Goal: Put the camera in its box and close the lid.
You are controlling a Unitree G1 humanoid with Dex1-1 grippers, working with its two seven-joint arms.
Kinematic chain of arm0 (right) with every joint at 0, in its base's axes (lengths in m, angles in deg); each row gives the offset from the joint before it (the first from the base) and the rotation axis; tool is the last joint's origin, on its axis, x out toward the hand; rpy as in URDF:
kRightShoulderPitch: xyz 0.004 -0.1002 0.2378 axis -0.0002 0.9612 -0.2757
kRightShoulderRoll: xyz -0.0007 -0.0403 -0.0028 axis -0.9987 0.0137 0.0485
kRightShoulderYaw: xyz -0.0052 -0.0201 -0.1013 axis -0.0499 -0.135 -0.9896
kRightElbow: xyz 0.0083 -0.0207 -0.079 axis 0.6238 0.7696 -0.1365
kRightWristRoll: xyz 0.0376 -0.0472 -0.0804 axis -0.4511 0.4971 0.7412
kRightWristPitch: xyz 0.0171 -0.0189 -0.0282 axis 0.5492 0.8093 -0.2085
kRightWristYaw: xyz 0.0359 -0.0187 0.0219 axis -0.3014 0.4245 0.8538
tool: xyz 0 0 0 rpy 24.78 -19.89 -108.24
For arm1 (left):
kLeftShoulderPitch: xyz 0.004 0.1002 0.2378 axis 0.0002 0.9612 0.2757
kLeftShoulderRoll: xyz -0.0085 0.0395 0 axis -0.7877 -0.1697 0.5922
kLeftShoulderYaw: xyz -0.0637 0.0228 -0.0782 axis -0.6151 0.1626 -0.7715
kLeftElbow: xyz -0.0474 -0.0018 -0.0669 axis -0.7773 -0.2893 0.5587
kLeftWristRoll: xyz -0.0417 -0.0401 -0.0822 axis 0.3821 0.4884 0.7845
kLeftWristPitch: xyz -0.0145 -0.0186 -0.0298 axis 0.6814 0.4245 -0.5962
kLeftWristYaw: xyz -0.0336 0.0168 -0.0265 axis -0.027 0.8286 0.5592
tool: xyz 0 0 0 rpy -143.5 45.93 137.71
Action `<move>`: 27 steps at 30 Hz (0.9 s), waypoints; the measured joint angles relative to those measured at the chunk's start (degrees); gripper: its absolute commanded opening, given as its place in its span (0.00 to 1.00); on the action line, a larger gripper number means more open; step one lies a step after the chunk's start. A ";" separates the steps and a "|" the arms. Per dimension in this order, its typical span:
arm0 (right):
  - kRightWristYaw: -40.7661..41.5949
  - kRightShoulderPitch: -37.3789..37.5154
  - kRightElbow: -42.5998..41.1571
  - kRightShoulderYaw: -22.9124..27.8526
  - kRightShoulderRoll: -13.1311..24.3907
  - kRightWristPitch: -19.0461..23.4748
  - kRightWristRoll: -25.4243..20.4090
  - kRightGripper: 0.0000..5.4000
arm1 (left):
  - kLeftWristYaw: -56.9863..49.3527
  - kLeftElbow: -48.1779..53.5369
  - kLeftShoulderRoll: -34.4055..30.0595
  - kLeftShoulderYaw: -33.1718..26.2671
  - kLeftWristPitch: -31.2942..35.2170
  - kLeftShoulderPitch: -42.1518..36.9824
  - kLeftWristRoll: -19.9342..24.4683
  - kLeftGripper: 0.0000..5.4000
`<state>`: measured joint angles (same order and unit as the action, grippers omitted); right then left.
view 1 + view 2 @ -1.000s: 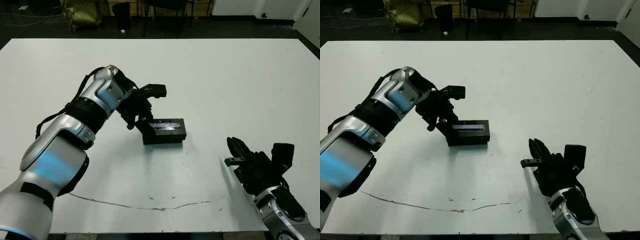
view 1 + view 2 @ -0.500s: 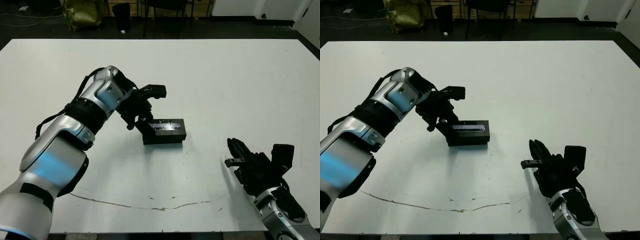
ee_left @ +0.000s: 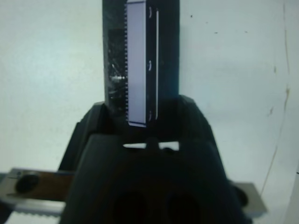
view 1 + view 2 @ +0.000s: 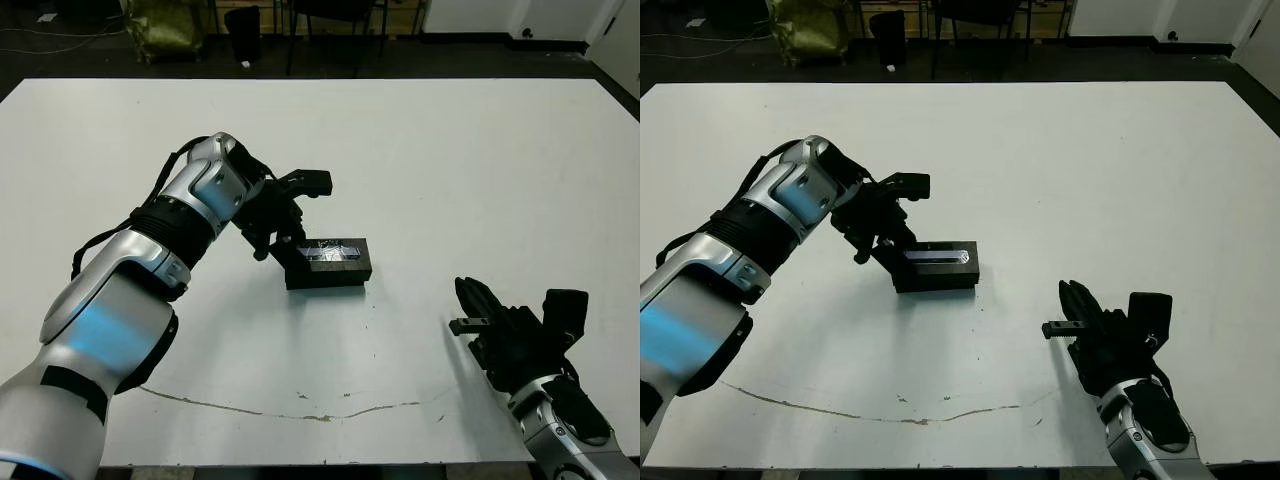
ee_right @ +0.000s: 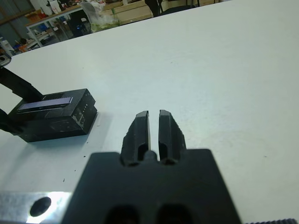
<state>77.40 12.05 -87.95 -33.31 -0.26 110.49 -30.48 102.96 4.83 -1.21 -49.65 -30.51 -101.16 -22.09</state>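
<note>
The box [image 4: 326,275] is a small black case on the table's middle, with the lid [image 4: 333,250] lying flat on top, silvery stripe up. The camera is hidden from every view. My left gripper [image 4: 296,215] is closed on the box's left end: one finger [image 4: 310,182] is against the box's far side, the other [image 4: 280,248] against its near side. In the left wrist view the lid's stripe [image 3: 138,60] runs straight away between the two fingers. My right gripper [image 4: 465,296] is shut on nothing, low over the table at the near right, well apart from the box [image 5: 53,116].
A thin dark scratch [image 4: 300,412] runs across the white table near its front edge. Beyond the far edge stand chair legs and a yellow bag [image 4: 160,25] on a dark floor.
</note>
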 measured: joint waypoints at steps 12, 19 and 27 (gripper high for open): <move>-0.01 -0.70 -0.07 0.13 -0.12 0.91 -0.53 0.00 | -1.96 2.59 -1.41 -0.01 -0.56 3.87 0.22 0.37; 0.18 -0.83 0.09 0.47 -0.02 0.96 -0.96 0.00 | -1.99 3.07 -1.70 -0.06 -0.62 4.21 0.29 0.37; 0.31 -0.94 0.11 0.61 0.05 0.96 -1.06 0.00 | -2.12 2.95 -1.52 0.07 -0.11 4.11 0.29 0.37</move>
<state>77.70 11.12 -87.85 -32.70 -0.21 111.45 -31.54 100.84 7.78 -2.72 -49.57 -30.61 -97.05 -21.80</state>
